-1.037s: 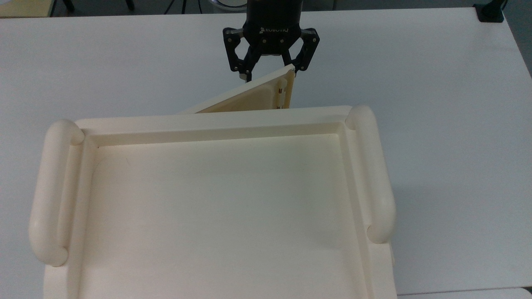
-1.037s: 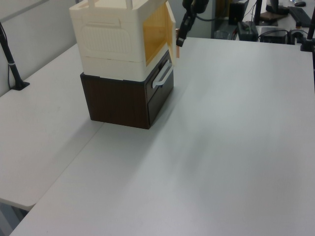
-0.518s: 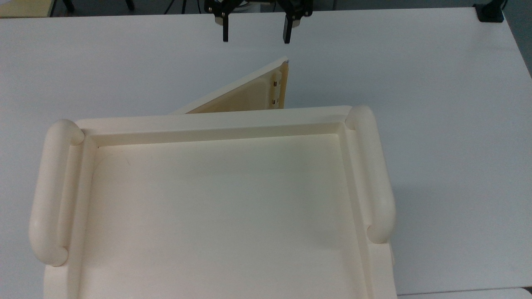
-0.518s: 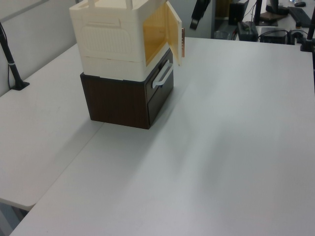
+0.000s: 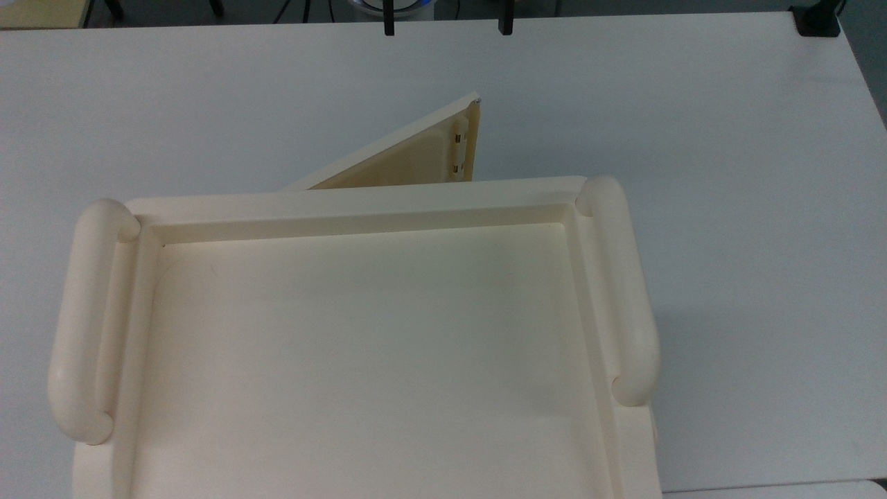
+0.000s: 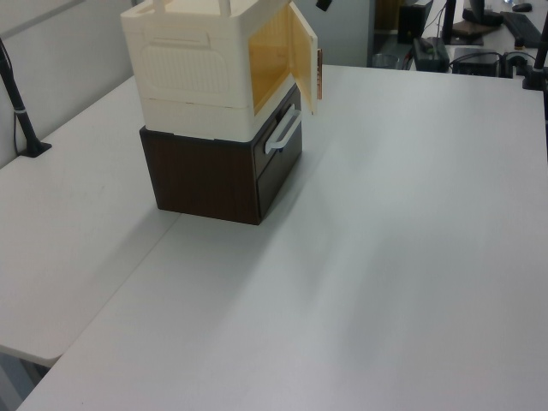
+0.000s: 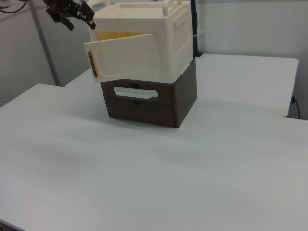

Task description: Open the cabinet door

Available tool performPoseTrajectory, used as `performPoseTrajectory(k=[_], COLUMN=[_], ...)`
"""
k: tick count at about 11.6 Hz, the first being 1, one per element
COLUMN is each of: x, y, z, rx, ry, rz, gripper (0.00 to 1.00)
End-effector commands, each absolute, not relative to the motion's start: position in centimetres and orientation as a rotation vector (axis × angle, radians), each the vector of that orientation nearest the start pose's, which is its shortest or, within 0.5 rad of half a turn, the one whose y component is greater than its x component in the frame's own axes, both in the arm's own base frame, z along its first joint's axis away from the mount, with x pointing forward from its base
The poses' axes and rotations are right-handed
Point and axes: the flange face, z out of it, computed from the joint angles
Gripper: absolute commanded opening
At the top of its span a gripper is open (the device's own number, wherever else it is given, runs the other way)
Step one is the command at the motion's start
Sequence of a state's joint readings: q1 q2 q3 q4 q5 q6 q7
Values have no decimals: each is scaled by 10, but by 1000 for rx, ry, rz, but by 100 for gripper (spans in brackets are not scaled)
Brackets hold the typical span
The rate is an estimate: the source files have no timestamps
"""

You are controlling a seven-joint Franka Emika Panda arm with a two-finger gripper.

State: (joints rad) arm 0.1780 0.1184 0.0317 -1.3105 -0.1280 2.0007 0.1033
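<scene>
The cream cabinet door [image 5: 409, 152] stands partly open, swung out from the cabinet's front at an angle. Its copper-coloured handle strip [image 6: 319, 74] sits at the free edge, and the outer face [image 7: 126, 58] is plain to see in the right view. My gripper [image 5: 447, 26] is open, its two black fingertips [image 5: 389, 28] wide apart at the top view's upper edge, well clear of the door. In the right view the gripper [image 7: 76, 20] hangs above and to the left of the door's free edge, touching nothing.
The cream cabinet [image 6: 193, 68] sits on a dark brown drawer unit [image 6: 205, 175] with a white pull handle [image 7: 135, 92]. Its recessed top [image 5: 360, 222] has rounded side handles [image 5: 624, 291]. White table [image 6: 402, 257] spreads around. A black clamp post [image 6: 21, 107] stands at the left view's left.
The gripper opened, released the door's free edge and drew back away from it. The door swung slightly wider and now rests still.
</scene>
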Motion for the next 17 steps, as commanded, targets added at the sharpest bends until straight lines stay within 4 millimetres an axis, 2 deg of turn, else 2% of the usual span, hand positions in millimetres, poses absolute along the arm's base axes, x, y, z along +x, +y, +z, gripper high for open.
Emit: performPoseTrajectory(k=[1,3,5,8,10,12,14,17], x=[619,625,636,650,651,652,652,648], y=[141,144,158,166,166,164,159,124], z=[721,719,703,679,668,665,653,650], rx=[-2982,-2958,-2944,-2935,-2955,-2965,-3003,-3088], ry=[-234,-242,-272,-287,-306,-308,-303,-296], rz=[-972,-1016,-1027,-1034,-1006,-992,-923,-773], gripper=[99,99,99,99,99,99,99,99])
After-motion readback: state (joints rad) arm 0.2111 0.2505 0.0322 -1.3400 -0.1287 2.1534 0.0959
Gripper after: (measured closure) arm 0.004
